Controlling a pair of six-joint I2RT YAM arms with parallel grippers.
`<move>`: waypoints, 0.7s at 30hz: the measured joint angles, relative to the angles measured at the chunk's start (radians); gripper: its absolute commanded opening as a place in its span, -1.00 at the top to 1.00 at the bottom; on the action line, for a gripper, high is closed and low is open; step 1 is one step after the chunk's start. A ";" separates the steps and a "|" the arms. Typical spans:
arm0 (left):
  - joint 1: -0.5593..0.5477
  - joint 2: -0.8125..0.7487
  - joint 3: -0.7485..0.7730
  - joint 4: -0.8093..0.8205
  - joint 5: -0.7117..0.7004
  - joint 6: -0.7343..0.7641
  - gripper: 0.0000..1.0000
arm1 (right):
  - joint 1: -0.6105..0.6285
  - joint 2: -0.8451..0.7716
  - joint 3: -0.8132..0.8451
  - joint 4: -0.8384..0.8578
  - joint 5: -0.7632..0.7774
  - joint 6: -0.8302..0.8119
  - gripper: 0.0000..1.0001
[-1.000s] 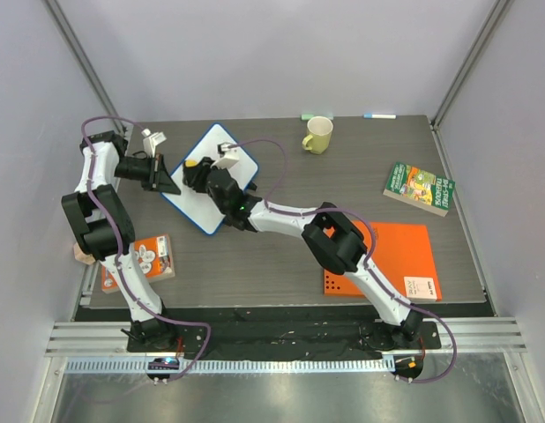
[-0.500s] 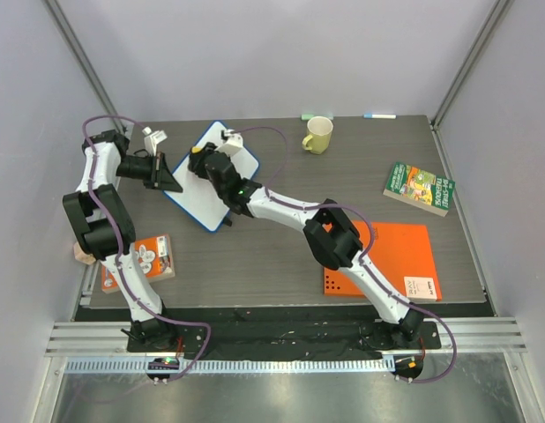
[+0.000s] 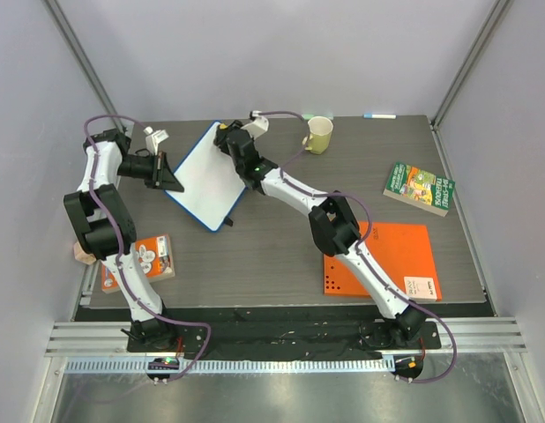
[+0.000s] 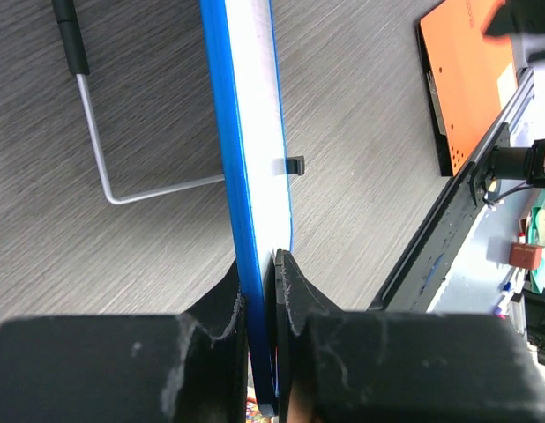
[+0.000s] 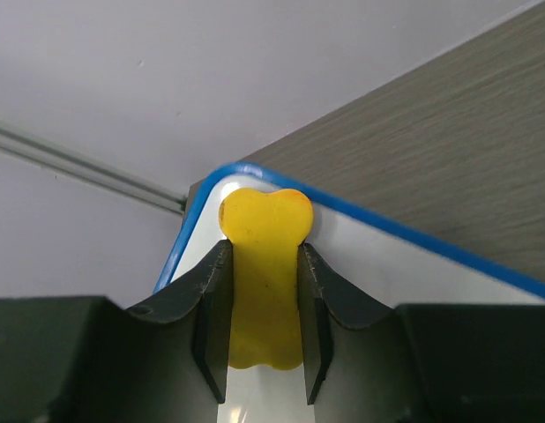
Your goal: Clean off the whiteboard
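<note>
1. Presently the whiteboard (image 3: 206, 181) sits slantwise on the dark table (image 3: 281, 256), upper left of the overhead view. Its face looks nearly clean from above.
2. A yellow eraser (image 5: 264, 264) rests at the board's rounded far corner, clenched in the right gripper (image 3: 227, 137).
3. The left gripper (image 4: 259, 264) pinches the board's blue rim, steadying it.
4. Done well, the wipe calls for a flat eraser, even pressure and overlapping passes toward the near corner, with the left grip firm.
5. A yellow mug (image 3: 317, 135) stands nearby, upper centre.
</note>
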 measured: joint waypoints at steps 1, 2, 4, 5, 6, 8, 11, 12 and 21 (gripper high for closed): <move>-0.001 0.000 0.000 -0.001 0.000 -0.003 1.00 | -0.010 0.021 0.033 -0.005 -0.010 -0.003 0.97; -0.003 0.000 0.002 -0.002 0.000 -0.009 1.00 | -0.019 0.047 0.076 -0.012 -0.026 -0.009 0.98; -0.009 0.000 0.002 -0.002 -0.001 -0.018 1.00 | -0.032 0.068 0.106 -0.017 -0.056 -0.017 0.98; -0.012 0.000 0.003 -0.003 -0.001 -0.024 1.00 | -0.037 0.068 0.105 -0.018 -0.076 -0.019 0.98; -0.013 0.000 0.004 -0.003 -0.002 -0.027 1.00 | -0.042 0.066 0.099 -0.015 -0.095 -0.022 0.98; -0.014 0.000 0.006 -0.011 -0.006 -0.028 1.00 | -0.044 0.041 0.039 0.022 -0.122 -0.026 0.97; -0.014 0.000 0.009 -0.026 -0.011 -0.027 1.00 | -0.043 -0.029 -0.098 0.067 -0.155 -0.034 0.98; -0.014 0.000 0.009 -0.029 -0.011 -0.025 1.00 | -0.041 -0.061 -0.158 0.078 -0.163 -0.039 0.98; -0.012 -0.005 0.009 -0.042 -0.024 -0.010 1.00 | 0.093 -0.271 -0.554 0.176 -0.089 -0.104 0.98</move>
